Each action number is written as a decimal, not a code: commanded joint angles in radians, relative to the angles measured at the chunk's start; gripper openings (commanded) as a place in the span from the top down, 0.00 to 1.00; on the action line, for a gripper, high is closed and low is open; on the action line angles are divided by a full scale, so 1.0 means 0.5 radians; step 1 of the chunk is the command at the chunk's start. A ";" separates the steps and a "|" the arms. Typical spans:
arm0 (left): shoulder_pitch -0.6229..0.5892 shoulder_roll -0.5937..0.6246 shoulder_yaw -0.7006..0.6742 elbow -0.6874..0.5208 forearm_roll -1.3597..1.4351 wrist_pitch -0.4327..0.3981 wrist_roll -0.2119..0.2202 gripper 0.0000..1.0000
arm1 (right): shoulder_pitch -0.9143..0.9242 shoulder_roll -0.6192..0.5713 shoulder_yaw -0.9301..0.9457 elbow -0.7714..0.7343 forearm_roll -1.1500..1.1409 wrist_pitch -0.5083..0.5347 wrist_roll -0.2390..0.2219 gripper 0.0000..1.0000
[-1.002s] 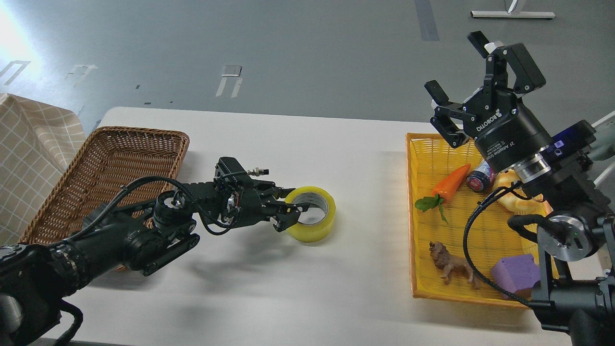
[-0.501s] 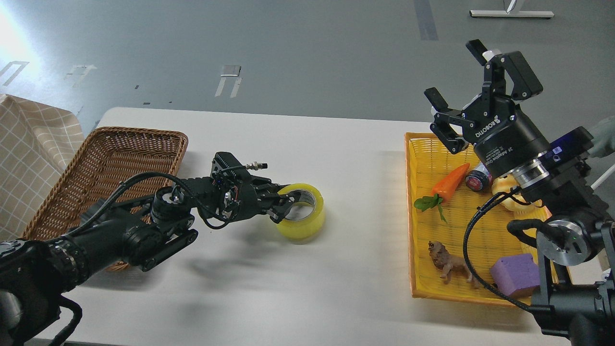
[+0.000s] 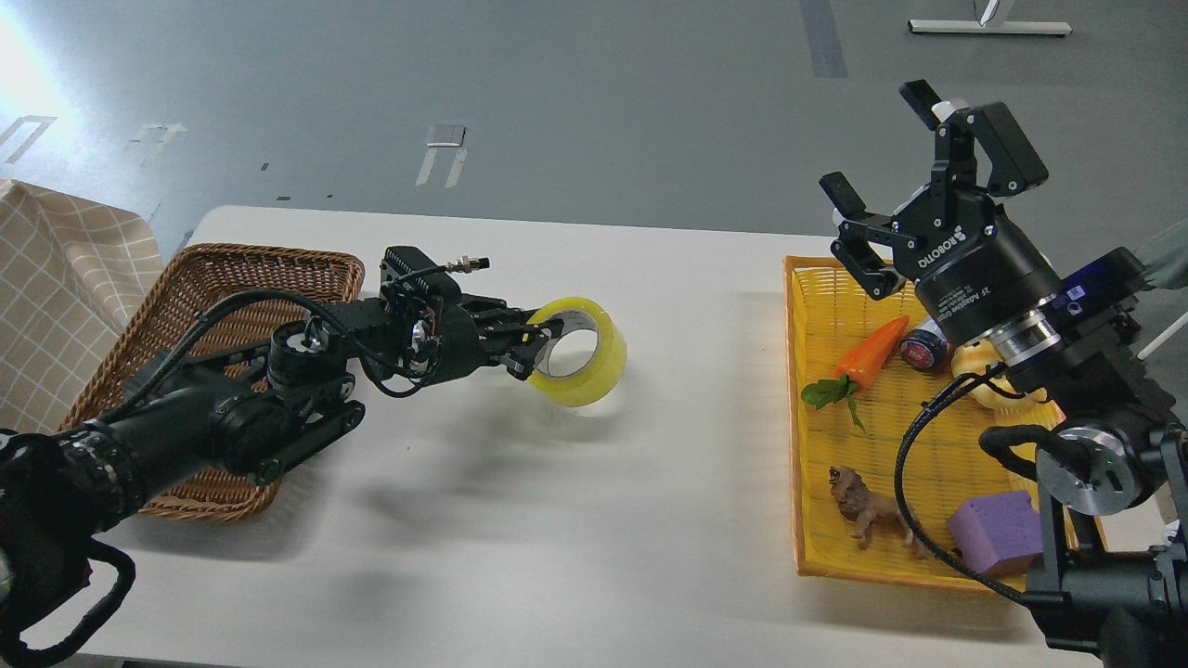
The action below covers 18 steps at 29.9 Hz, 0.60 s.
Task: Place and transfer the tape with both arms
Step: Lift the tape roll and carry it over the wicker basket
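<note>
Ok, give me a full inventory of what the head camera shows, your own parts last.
tape: 1, translucent yellow, tilted, held above the table centre
wicker basket: 1, brown, left side of table
checked cloth: 1, beige, far left
plastic tray: 1, yellow, right side of table
toy carrot: 1, orange with green leaves, in tray
small bottle: 1, dark with red cap, in tray
bread toy: 1, yellow, in tray, partly hidden
lion figure: 1, brown, in tray
foam block: 1, purple, in tray
table: 1, white
left gripper: fingers shut on tape
right gripper: fingers open, raised over tray
</note>
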 commanded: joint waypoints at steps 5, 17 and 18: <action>-0.094 0.246 -0.001 -0.071 0.000 0.001 -0.021 1.00 | -0.008 0.000 0.000 -0.001 0.000 0.000 0.000 0.00; -0.229 0.829 0.002 -0.178 -0.034 0.004 -0.154 1.00 | 0.007 0.000 -0.003 -0.038 0.000 0.000 0.000 0.00; -0.220 0.893 0.002 -0.178 -0.037 0.004 -0.154 1.00 | 0.010 0.000 -0.003 -0.038 0.000 0.000 0.000 0.00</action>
